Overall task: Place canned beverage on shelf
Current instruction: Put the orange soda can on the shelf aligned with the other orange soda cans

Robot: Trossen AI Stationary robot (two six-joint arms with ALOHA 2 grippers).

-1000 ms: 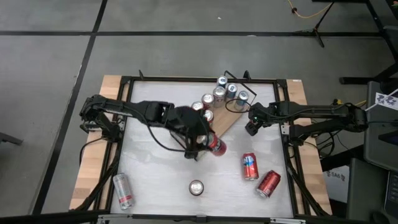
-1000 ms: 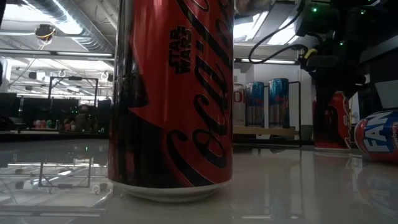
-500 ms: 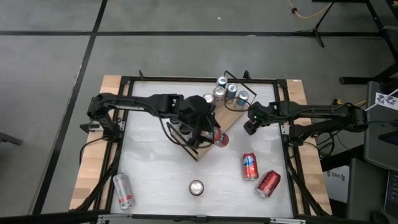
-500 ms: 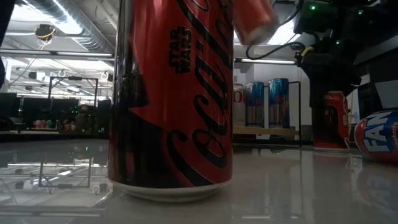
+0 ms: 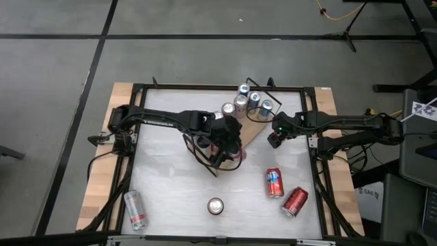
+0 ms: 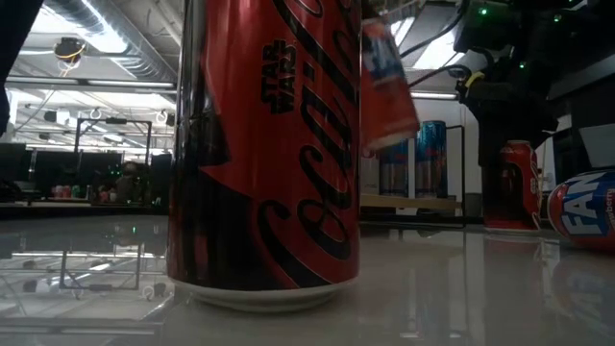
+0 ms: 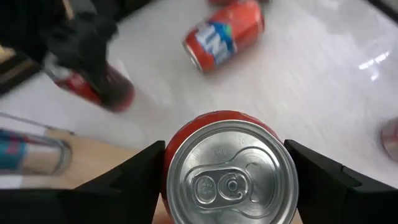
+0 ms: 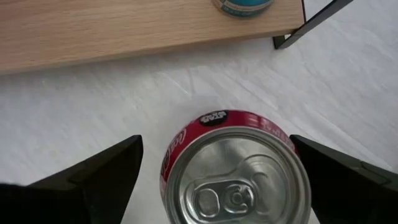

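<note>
Can (image 7: 230,171) clamped between left fingers (image 7: 134,177), lifted

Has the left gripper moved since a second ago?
Yes. In the high view the left gripper, jaws shut on a red can, has hardly shifted, but the low view shows the can coming down.

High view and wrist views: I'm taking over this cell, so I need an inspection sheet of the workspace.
Surface: white table, glossy; no spill seen.
Job's things: shelf lies askew, with several shelf cans standing on it; red can is held off the table.
Clutter: silver can, Fanta can and dark red can lying; upright can.
Grippers: left gripper shut on red can; right gripper open, straddling standing can.
Cables: yellow cable on floor.
Surroundings: grey floor, stands.
</note>
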